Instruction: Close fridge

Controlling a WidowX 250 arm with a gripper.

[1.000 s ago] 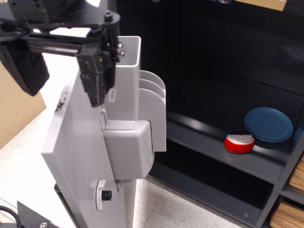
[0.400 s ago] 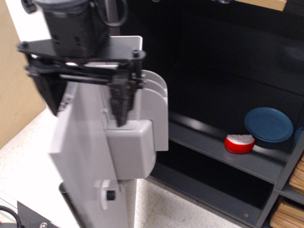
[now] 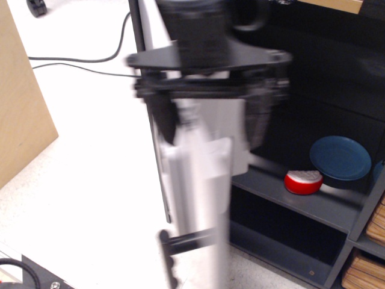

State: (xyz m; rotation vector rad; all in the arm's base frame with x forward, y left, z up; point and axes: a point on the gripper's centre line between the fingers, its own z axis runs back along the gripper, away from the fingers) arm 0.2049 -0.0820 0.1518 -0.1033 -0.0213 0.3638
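You had no readable text, label, brand, number or sign anywhere in this view. The fridge [image 3: 198, 198] door was smeared by motion blur, so any marking on it could not be made out. The gripper [image 3: 210, 120] carried no legible lettering either.
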